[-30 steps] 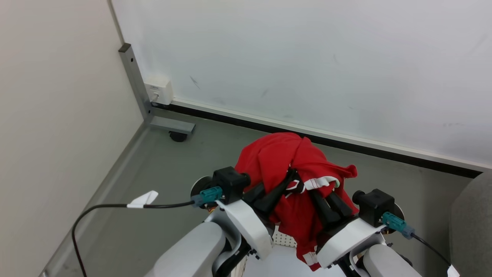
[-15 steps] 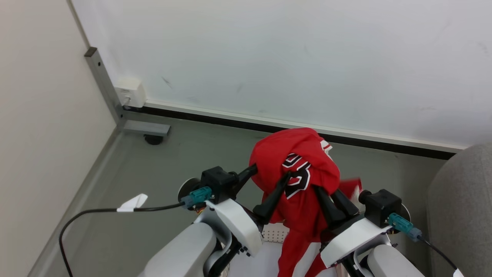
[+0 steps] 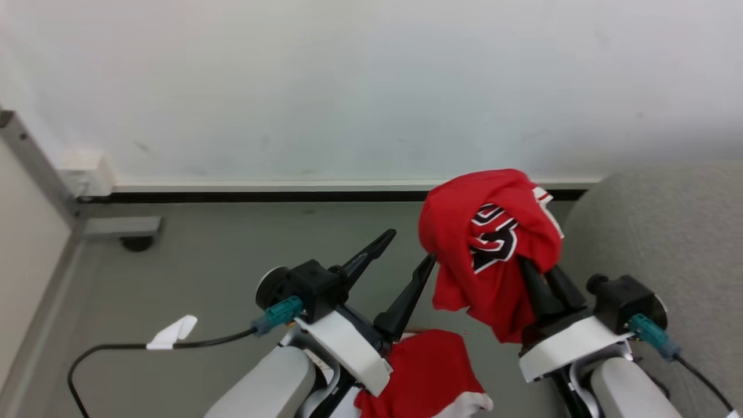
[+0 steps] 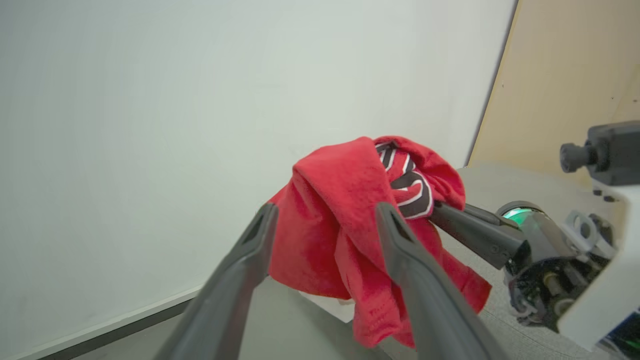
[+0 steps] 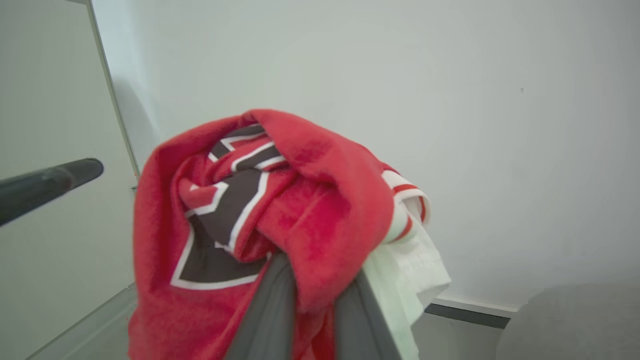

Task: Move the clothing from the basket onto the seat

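You have one piece of the clothing (image 3: 487,249) up in the air: a bright red, soft bunched bundle with a black figure outlined in white across its front and a strip of white trim on the side facing the seat (image 3: 656,232). In the right wrist view, pale white fabric with thin red stripes spills out of the red folds on the right.

The bundle is longer than it is wide. It runs from a rounded lump at the top down to a loose hanging hem, and in the head view that axis lies roughly along the fingers that carry it. It hangs over the grey floor (image 3: 220,255), just beside the seat's near rounded corner and not touching it.

Your right gripper (image 3: 531,270) has its two dark fingers drawn narrow and close together, with their tips buried in the red cloth, which drapes over them and is pinched between them. Your left gripper (image 3: 411,247) stands spread wide with nothing between its fingers. It is near the bundle's left side but apart from it.

A second red garment (image 3: 426,368) with a white band lies lower down, between the two forearms.
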